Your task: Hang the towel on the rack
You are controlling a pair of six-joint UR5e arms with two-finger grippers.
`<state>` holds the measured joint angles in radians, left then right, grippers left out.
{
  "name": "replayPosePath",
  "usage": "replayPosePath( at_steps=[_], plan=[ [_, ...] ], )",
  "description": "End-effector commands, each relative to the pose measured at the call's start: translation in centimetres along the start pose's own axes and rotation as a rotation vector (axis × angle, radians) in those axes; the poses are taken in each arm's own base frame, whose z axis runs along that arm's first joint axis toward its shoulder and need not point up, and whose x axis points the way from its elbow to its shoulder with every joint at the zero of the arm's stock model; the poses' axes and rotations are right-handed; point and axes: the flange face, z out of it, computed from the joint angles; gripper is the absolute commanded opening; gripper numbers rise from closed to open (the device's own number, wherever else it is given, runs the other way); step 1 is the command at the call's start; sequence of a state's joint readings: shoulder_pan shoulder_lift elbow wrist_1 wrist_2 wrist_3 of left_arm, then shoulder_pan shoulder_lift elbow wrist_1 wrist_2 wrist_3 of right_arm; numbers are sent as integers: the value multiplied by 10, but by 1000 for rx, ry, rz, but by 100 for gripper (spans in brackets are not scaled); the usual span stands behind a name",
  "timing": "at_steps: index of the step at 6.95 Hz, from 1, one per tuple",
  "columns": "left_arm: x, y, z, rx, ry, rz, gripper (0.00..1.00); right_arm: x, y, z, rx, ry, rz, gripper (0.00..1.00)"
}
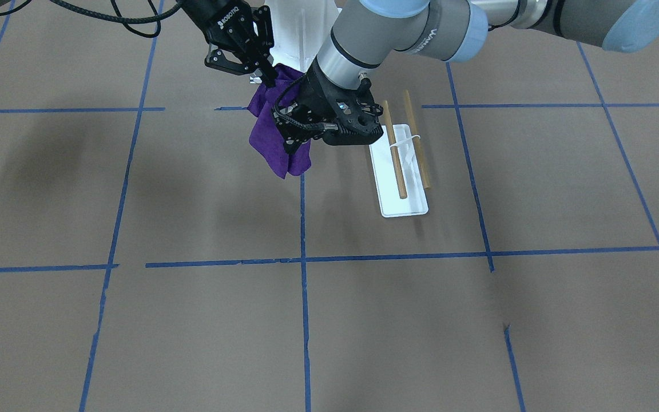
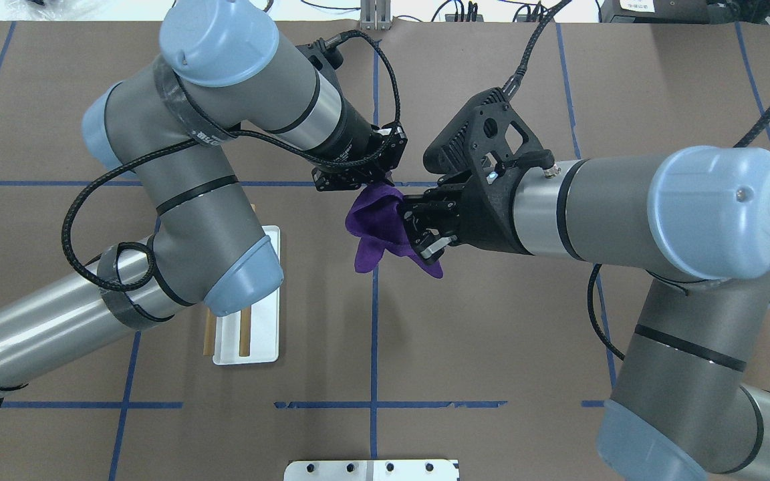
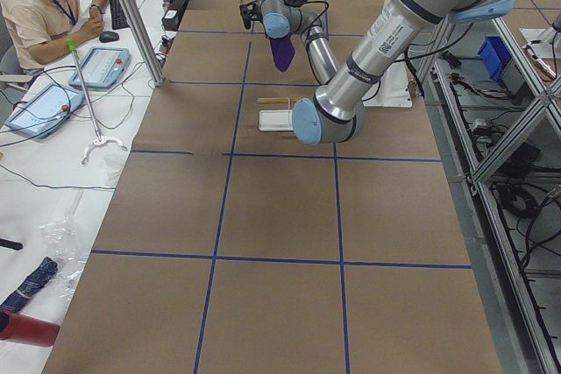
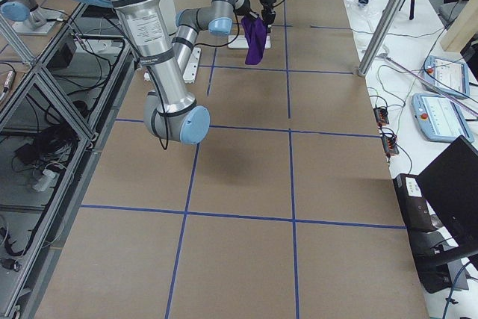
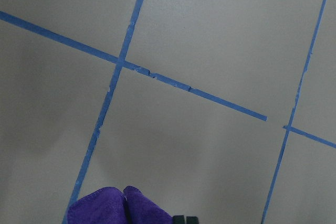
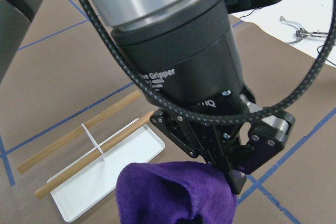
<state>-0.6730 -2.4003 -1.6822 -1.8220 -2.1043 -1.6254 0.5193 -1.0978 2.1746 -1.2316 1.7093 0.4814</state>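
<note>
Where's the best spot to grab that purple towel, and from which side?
Probably by its top edge, from above: the purple towel hangs limp, so its free lower part can drape over the dowels of the rack. The left gripper and right gripper pinch it near the top, close together, leaving it bunched.

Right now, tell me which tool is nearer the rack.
Left. The left tool holds the towel on the side facing the rack. The right tool grips it from the far side, the left tool between it and the rack.
</note>
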Motion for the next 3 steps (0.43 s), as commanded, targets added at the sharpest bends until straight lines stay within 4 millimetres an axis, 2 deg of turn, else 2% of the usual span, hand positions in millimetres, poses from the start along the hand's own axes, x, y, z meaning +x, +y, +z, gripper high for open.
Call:
replayPosePath(
  at_steps=[1,2,3],
  plan=[
    [-8,-2,1,2,-9,30,0,4,3,-1,-11,7,12,100],
    [-14,-4,4,2,-21,48,0,7,10,0,-42,-16,18,100],
    [-28,-9,7,6,-37,79,0,22,20,-1,-77,-14,30,100]
  ],
)
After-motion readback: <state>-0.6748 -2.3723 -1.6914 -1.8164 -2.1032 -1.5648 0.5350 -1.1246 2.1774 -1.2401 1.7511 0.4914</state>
